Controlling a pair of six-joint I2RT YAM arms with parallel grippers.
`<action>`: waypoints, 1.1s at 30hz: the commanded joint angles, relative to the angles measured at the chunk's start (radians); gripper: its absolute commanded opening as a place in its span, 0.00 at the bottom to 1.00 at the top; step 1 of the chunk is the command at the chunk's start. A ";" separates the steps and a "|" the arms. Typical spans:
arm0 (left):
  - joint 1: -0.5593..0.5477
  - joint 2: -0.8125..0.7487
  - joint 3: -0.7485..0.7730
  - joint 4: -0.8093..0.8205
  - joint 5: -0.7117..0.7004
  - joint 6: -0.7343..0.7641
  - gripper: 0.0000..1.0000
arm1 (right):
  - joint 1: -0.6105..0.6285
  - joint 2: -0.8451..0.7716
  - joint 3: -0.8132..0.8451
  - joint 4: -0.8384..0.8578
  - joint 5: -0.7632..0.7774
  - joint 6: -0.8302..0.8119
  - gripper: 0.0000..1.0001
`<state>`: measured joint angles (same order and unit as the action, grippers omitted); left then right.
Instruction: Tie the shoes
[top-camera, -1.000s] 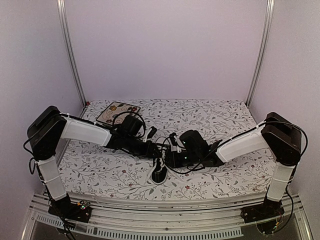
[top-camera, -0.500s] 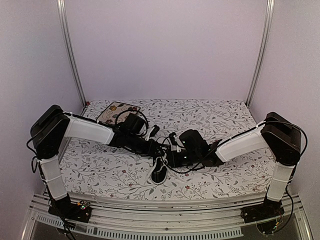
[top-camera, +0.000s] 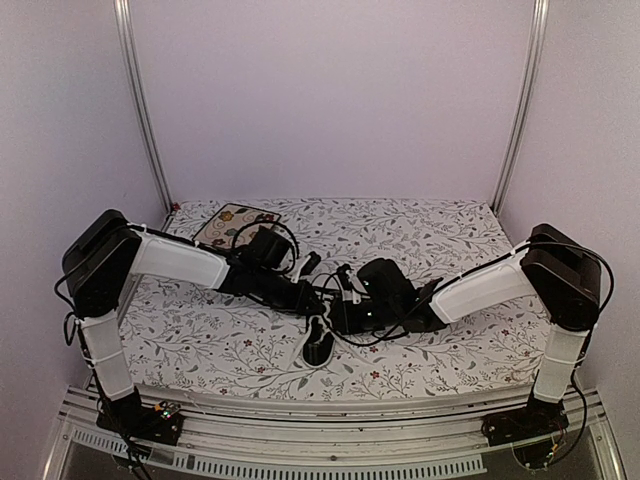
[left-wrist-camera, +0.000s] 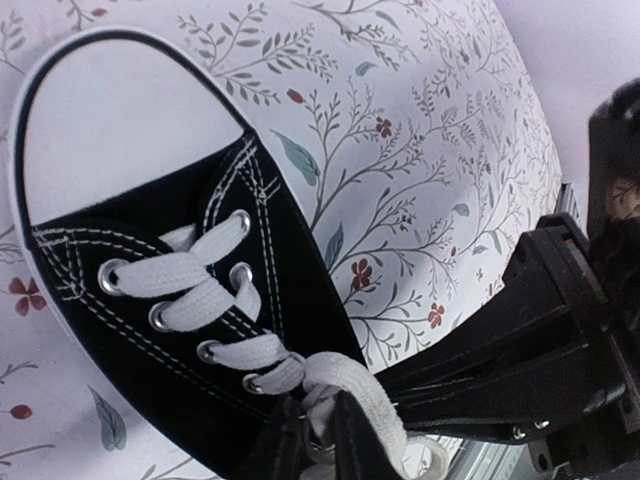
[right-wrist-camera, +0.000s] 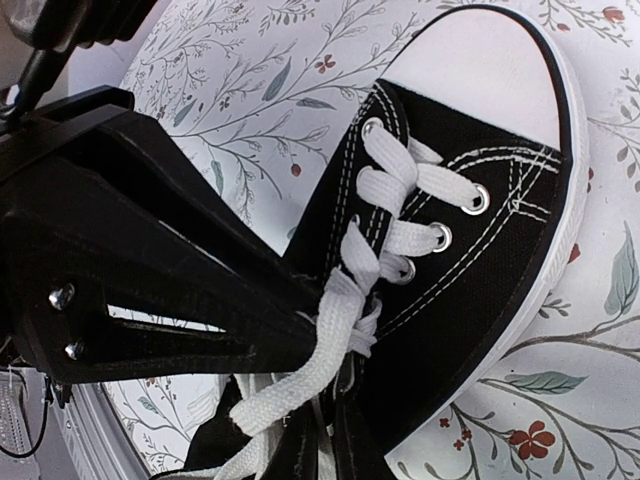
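The black shoe with white toe cap lies near the front middle of the table, toe toward the near edge. In the left wrist view the shoe fills the left side, and my left gripper is shut on a white lace at the top eyelets. In the right wrist view my right gripper is pinched on another lace strand beside the shoe. Both grippers meet over the laces, the left and the right almost touching.
A square floral plate lies at the back left behind the left arm. Black cables loop over both wrists near the shoe. The floral tablecloth covers the table, with metal posts at the back corners.
The left arm has barely moved, and its jaws have narrowed onto a lace. The right jaws have also narrowed. The shoe has barely shifted.
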<state>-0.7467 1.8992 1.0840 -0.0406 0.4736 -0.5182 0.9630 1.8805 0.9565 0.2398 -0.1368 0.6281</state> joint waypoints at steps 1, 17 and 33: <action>0.011 -0.015 -0.005 0.020 0.021 0.007 0.07 | 0.003 0.022 0.022 0.015 0.006 -0.008 0.09; 0.028 -0.133 -0.119 0.125 -0.042 -0.070 0.00 | -0.010 -0.109 -0.077 0.001 0.076 0.005 0.30; 0.031 -0.127 -0.144 0.154 -0.031 -0.094 0.00 | 0.038 -0.173 -0.121 0.120 -0.033 -0.013 0.55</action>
<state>-0.7307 1.7916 0.9581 0.0822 0.4408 -0.6037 0.9802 1.6917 0.8120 0.3145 -0.1291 0.6281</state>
